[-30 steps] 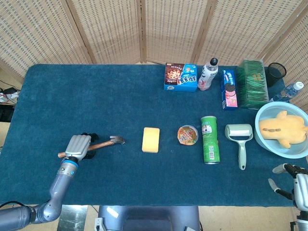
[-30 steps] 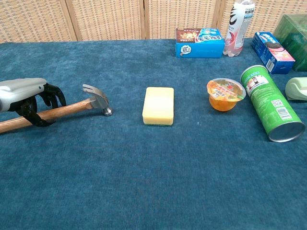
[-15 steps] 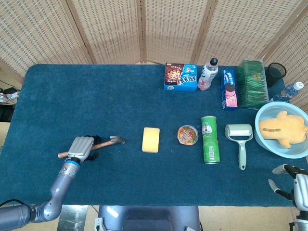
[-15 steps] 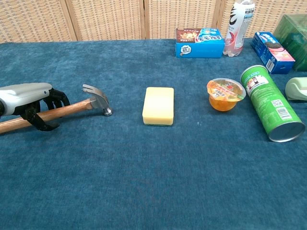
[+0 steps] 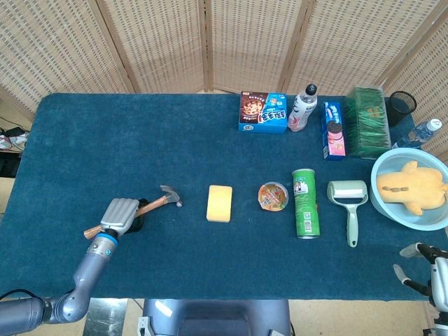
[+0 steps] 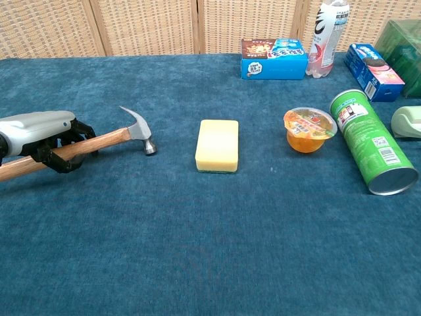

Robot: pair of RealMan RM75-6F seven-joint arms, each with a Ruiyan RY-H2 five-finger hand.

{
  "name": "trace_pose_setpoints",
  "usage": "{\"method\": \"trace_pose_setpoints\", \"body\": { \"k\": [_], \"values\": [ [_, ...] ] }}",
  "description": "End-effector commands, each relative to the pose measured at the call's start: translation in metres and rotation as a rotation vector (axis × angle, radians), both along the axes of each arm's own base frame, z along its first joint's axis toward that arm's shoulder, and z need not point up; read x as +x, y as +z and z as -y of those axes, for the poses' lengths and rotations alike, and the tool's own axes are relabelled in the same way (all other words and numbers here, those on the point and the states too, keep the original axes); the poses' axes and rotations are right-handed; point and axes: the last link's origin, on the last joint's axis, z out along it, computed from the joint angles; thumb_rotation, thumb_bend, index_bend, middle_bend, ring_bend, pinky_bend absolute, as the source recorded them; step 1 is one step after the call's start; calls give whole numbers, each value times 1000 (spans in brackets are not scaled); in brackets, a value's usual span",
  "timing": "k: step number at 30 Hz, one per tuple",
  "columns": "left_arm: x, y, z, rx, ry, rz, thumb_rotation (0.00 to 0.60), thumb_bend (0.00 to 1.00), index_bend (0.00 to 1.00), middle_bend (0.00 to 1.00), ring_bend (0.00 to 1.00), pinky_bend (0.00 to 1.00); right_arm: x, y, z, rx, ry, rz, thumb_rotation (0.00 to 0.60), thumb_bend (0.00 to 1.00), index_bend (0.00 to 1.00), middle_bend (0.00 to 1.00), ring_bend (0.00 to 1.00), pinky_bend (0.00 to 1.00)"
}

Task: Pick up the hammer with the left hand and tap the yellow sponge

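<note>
My left hand [image 5: 120,215] [image 6: 41,135] grips the wooden handle of the hammer [image 5: 159,201] [image 6: 112,137] near its middle. The hammer's metal head [image 6: 139,128] rests on the blue cloth and points right. The yellow sponge [image 5: 220,203] [image 6: 218,145] lies flat a short way right of the hammer head, not touched. My right hand [image 5: 422,266] shows only at the bottom right edge of the head view, fingers apart, holding nothing.
Right of the sponge sit a jelly cup [image 6: 309,129], a lying green can [image 6: 371,140] and a lint roller [image 5: 349,202]. A bowl with a yellow toy [image 5: 411,187] is at far right. Snack boxes [image 5: 263,111] and a bottle [image 5: 303,108] line the back.
My left hand has closed around the hammer handle; the head still rests on the cloth. The right hand has barely moved.
</note>
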Motion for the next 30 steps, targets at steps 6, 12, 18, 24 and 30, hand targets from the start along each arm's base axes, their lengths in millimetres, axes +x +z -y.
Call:
{"method": "trace_pose_setpoints", "body": {
  "k": [6, 12, 18, 24, 30],
  "values": [
    [10, 12, 5, 67, -125, 93, 600, 847, 534, 568, 586, 692, -1, -1, -3, -9, -13, 3, 600, 283, 494, 515, 459, 395],
    [14, 23, 11, 125, -214, 205, 600, 807, 558, 623, 641, 734, -1, -2, -4, -9, -15, 4, 600, 284, 494, 515, 459, 395],
    [15, 29, 12, 124, -204, 300, 600, 782, 574, 648, 682, 769, 0, -3, -3, -4, -15, 5, 600, 284, 494, 515, 459, 395],
    [20, 30, 10, 100, -171, 362, 600, 764, 576, 659, 689, 776, 0, -4, -5, -4, -17, 5, 600, 283, 494, 516, 459, 395],
    [25, 30, 2, 46, -142, 369, 600, 764, 580, 661, 689, 779, 0, -4, -6, 0, -22, 1, 600, 283, 494, 516, 459, 395]
  ]
}}
